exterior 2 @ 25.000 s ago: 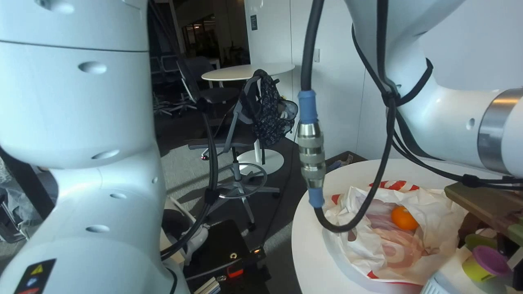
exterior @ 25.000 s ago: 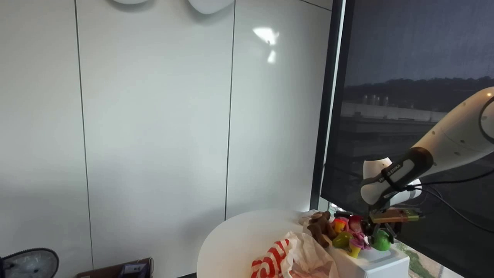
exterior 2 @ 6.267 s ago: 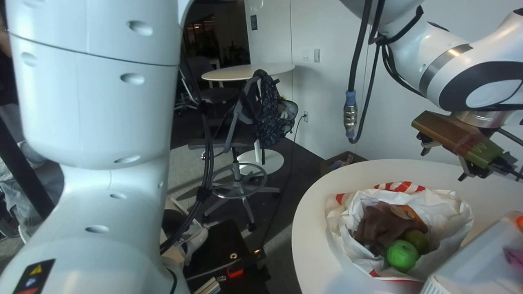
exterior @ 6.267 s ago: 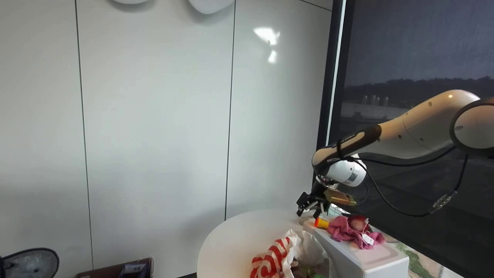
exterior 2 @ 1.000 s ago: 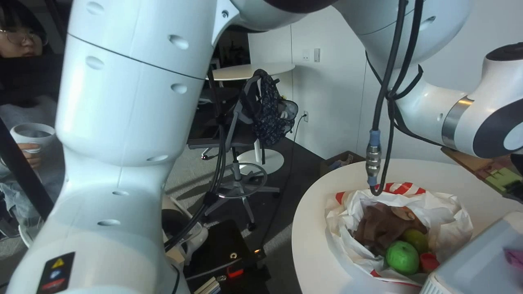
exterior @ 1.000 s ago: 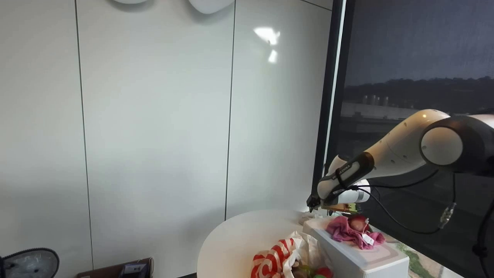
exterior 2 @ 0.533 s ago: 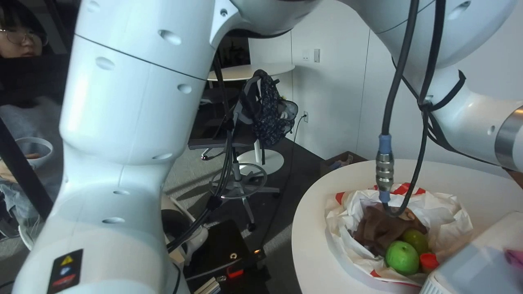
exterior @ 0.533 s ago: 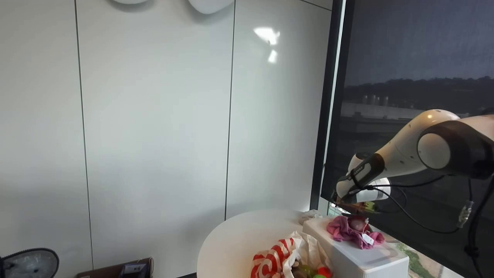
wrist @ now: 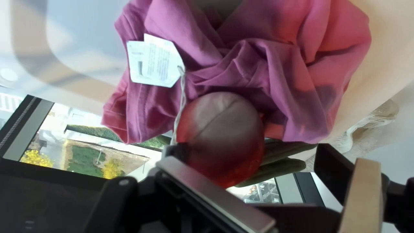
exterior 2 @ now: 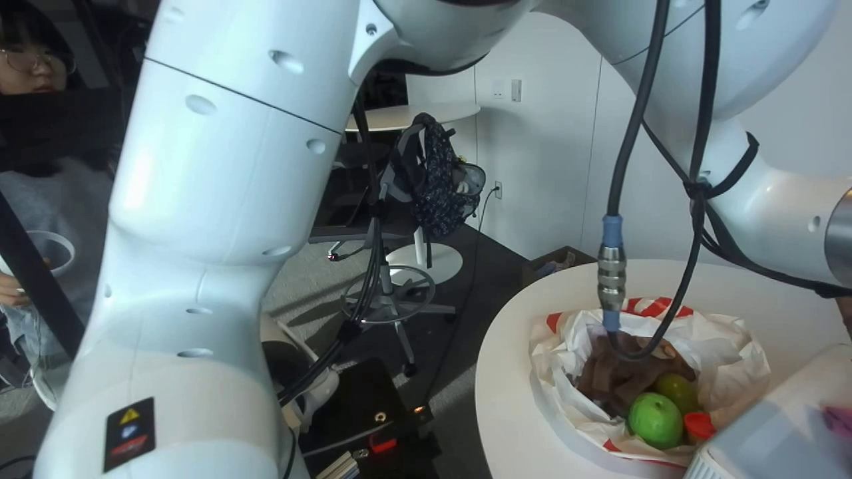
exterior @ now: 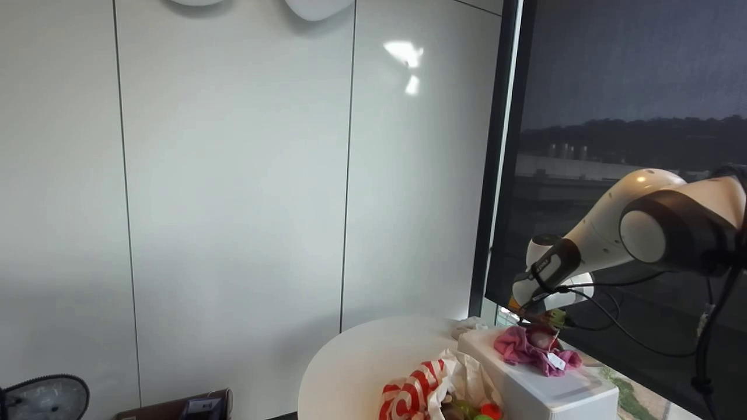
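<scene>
In the wrist view my gripper (wrist: 255,160) stands open, its jaws wide apart. A smooth red ball (wrist: 223,136) lies between them, nearer the left finger, whose tip overlaps its edge; contact I cannot tell. Crumpled pink cloth (wrist: 233,61) with a white paper tag (wrist: 155,61) on a string lies against the ball. Greyish green, long shapes (wrist: 281,161) stick out from behind the ball. Seen in an exterior view, the pink cloth (exterior: 525,350) and ball (exterior: 541,338) rest on the white box (exterior: 578,402), with my hand low above them, its fingers mostly hidden.
Beside the box, a white-and-red bag (exterior 2: 732,352) on the round table (exterior 2: 506,372) holds a brown plush (exterior 2: 616,379), a green apple (exterior 2: 655,420), an olive-green fruit (exterior 2: 677,391) and a red-lidded thing (exterior 2: 699,426). A window lies behind the box. A person (exterior 2: 40,199) sits behind the arm.
During the last second my arm has swung across the box to above the pink cloth and ball. Since the older frames, several things, among them the red-lidded one, have gone from box to bag.
</scene>
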You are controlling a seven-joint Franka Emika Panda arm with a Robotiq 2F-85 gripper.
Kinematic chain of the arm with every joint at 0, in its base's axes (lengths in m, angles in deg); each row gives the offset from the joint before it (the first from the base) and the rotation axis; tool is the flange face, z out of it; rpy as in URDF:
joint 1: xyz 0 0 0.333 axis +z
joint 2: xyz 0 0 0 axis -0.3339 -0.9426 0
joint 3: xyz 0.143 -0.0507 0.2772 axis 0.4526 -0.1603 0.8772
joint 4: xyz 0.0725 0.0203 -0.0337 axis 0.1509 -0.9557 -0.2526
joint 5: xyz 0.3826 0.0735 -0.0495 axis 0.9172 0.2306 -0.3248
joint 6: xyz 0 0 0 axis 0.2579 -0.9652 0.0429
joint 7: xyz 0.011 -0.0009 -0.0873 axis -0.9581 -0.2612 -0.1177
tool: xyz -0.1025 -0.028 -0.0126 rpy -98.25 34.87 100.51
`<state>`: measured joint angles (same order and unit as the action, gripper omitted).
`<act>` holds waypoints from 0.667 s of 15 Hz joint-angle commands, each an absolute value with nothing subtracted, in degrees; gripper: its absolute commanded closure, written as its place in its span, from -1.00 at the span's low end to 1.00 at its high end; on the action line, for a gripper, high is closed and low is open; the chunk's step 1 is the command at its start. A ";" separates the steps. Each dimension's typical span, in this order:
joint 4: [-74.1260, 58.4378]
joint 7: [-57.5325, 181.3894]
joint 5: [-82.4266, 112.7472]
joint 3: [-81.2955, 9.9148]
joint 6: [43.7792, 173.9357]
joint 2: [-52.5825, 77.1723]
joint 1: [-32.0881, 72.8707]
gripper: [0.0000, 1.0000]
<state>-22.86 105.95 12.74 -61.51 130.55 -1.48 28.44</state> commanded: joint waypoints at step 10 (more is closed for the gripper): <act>-16.71 115.79 5.66 -60.54 126.49 -8.20 24.72 -0.47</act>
<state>-19.83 113.66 7.75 -60.67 126.08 -5.42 25.61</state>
